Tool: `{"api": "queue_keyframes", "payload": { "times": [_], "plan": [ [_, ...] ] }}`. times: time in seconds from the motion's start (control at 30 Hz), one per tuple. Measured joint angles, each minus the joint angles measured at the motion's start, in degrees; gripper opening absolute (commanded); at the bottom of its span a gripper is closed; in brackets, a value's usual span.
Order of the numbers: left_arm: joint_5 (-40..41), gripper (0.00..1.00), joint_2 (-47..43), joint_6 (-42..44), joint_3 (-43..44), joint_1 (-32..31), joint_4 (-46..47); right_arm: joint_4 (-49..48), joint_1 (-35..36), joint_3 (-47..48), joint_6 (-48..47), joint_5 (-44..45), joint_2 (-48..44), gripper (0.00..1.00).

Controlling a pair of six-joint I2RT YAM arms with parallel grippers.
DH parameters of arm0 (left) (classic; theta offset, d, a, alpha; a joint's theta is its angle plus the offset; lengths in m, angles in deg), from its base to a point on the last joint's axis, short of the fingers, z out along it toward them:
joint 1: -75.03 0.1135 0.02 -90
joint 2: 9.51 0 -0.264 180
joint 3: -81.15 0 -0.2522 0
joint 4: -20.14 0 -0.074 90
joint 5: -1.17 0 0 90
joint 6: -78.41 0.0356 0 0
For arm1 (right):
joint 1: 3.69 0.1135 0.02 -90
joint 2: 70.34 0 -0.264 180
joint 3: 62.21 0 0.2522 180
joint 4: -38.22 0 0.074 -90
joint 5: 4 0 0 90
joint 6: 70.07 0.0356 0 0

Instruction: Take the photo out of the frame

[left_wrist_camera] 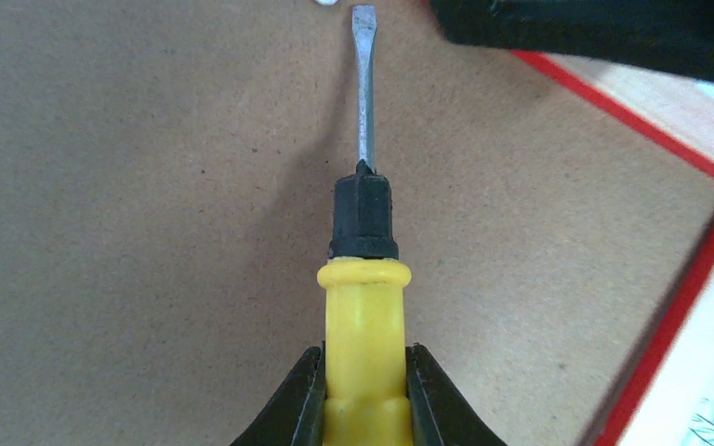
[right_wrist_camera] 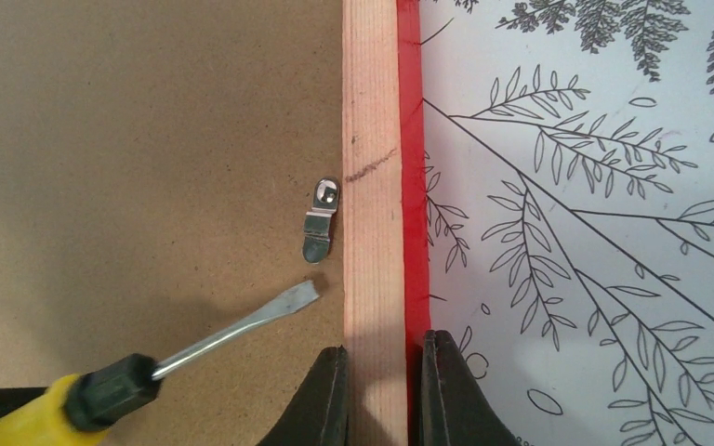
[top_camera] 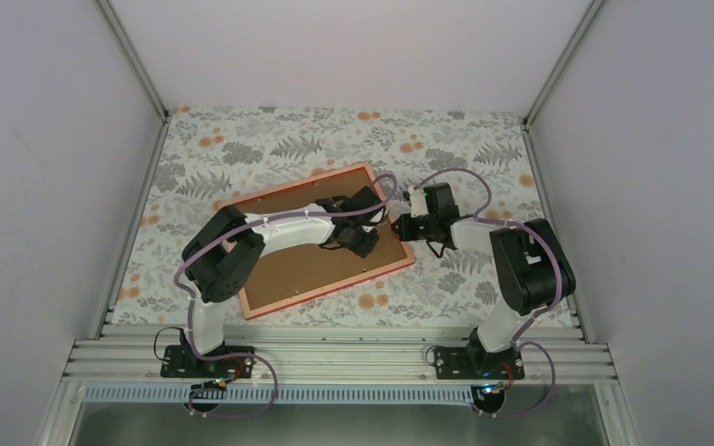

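The frame [top_camera: 288,274] lies face down on the table, showing its brown back board and orange-red rim. The photo is hidden under that board. My left gripper [left_wrist_camera: 364,358] is shut on the yellow handle of a flat-blade screwdriver [left_wrist_camera: 364,307], which points across the board. Its blade tip [right_wrist_camera: 293,299] lies just below a small metal retaining clip [right_wrist_camera: 321,223] beside the right rail. My right gripper [right_wrist_camera: 383,358] is shut on the frame's wooden rail [right_wrist_camera: 372,186], one finger on the board side and one outside the red edge.
A leaf-and-flower patterned cloth [top_camera: 446,149] covers the table, and the frame lies on it at a slant. Grey walls [top_camera: 46,186] close in the left, right and back. Both wrists meet near the frame's right edge [top_camera: 395,228].
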Motion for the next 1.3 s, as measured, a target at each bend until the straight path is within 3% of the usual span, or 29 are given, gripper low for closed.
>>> {"api": "queue_keyframes", "payload": {
  "times": [0.93, 1.3],
  "plan": [
    [2.95, 0.02, 0.39, -4.24, -2.82, 0.26, 3.61, -0.79, 0.00, -0.48, 0.61, 0.02, -0.13, 0.04],
    [2.36, 0.02, -10.34, -6.14, -11.58, 0.66, 4.09, -0.66, 0.02, -0.48, 1.11, 0.57, -0.24, 0.04]
  ]
}}
